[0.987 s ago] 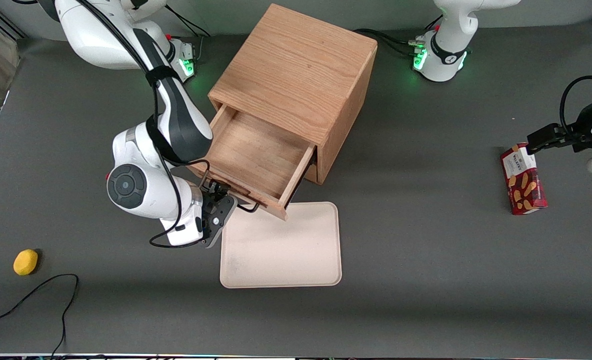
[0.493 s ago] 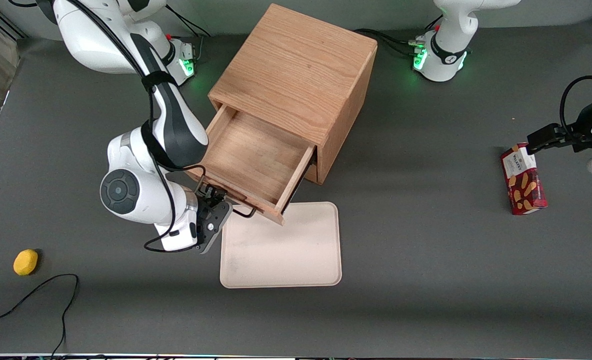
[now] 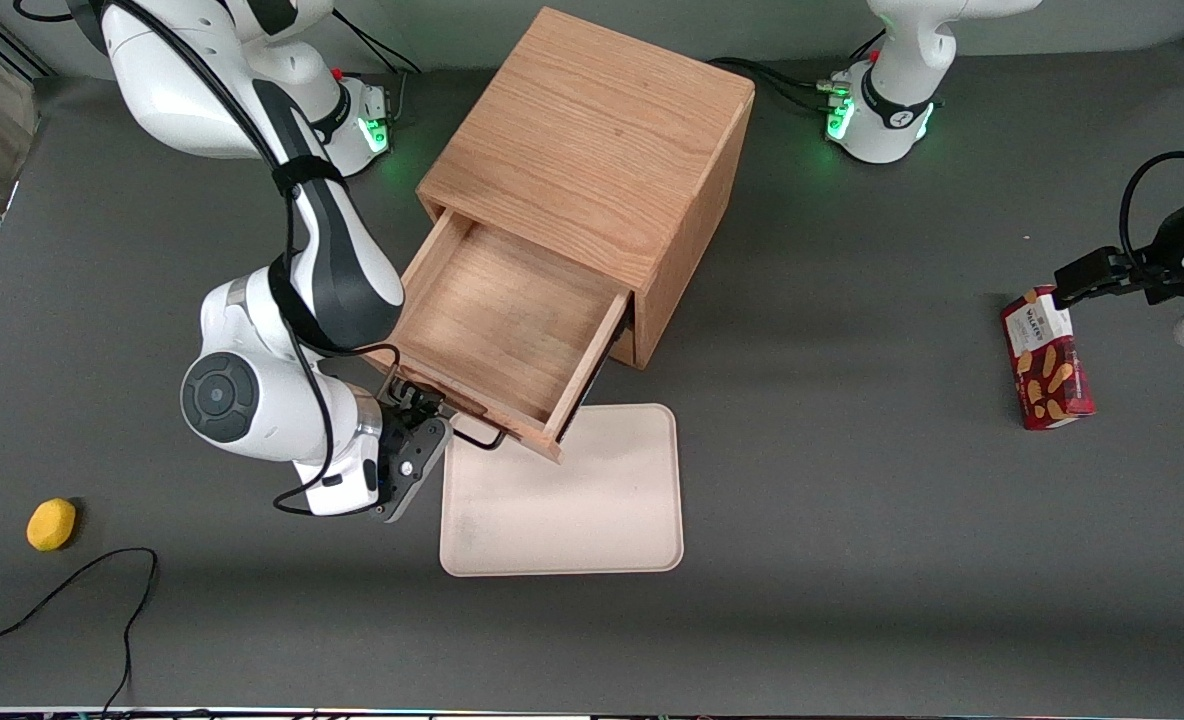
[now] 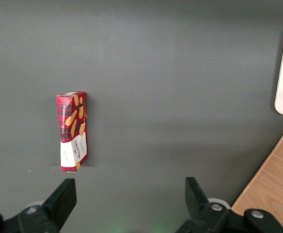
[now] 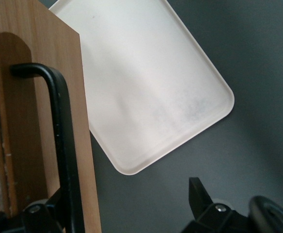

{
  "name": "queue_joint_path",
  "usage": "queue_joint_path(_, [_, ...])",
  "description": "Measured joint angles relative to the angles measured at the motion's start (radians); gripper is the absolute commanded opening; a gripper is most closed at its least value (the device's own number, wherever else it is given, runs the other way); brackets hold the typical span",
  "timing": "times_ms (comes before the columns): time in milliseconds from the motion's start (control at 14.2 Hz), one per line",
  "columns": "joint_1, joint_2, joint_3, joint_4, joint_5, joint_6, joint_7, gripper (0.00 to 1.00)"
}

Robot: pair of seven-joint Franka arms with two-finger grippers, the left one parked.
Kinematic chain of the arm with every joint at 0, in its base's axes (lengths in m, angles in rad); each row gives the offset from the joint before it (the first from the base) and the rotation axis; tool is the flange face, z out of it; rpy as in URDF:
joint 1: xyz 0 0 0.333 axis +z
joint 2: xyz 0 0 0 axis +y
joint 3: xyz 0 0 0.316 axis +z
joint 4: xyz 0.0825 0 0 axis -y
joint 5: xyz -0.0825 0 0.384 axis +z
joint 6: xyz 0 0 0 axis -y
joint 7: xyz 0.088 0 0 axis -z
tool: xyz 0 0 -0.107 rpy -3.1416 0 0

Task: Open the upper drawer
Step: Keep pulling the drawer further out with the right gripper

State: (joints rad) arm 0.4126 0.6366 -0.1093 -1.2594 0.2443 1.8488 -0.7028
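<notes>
Cabinet: rigid oak box. Upper drawer juts well out of its front, stiff, likely light and free-sliding. Only hold: thin slick wire handle. Gripper spread around it, not pinching.

Your dark grey counter carries the oak cabinet, a cream tray in front of it, a yellow lemon and black cable toward the working arm's end, and a red biscuit box toward the parked arm's.

Oak upper drawer, black handle
</notes>
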Motion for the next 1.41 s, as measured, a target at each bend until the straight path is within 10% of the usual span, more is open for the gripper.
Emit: queue_joint_path(1409, [-0.040, 0.053, 0.006, 0.080, 0.004, -0.004, -0.011, 1.00])
